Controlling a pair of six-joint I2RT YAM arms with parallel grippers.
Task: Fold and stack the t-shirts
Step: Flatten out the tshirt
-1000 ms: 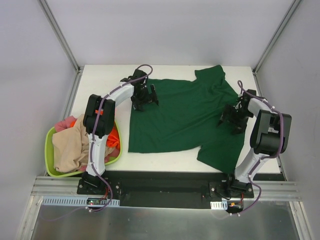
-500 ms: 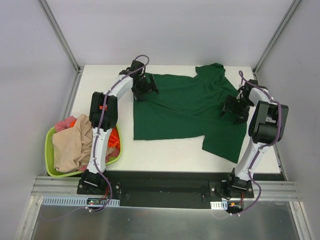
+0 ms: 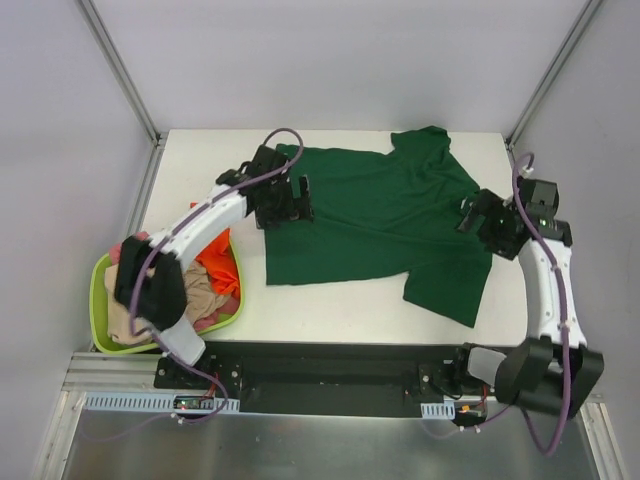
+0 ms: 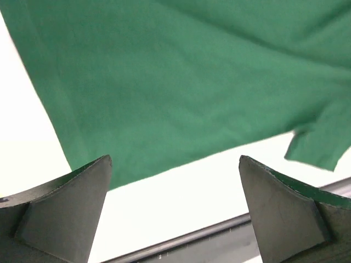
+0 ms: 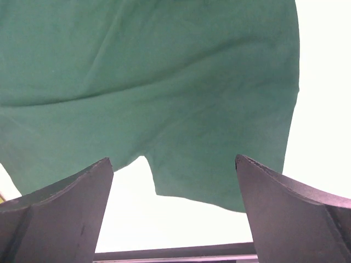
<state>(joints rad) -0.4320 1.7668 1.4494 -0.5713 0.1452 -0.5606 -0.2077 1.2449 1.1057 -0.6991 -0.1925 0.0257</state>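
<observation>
The large dark green short-sleeved cloth t-shirt (image 3: 375, 220) lies spread out on the white table (image 3: 200, 160), between the two arms. One sleeve points to the far edge and the other lies toward the near right. The left gripper (image 3: 287, 208) hovers over the shirt's left edge with its jaws wide apart and nothing between them. The left wrist view shows only green cloth and bare table under its fingers (image 4: 82, 192). The right gripper (image 3: 490, 222) hangs over the shirt's right side, also gaping and empty, and its wrist view looks down on the near sleeve. The other shirts, orange cloth (image 3: 213, 258) and beige cloth (image 3: 203, 292) among them, sit bundled in the lime-green plastic basket (image 3: 96, 305) at near left, well apart from the green one. Judgement: the spreading step looks finished and folding has not begun, as no fold is visible. The next move calls for both grippers to come down on matching edge points and pinch a single layer each, so the cloth can be carried over evenly.
</observation>
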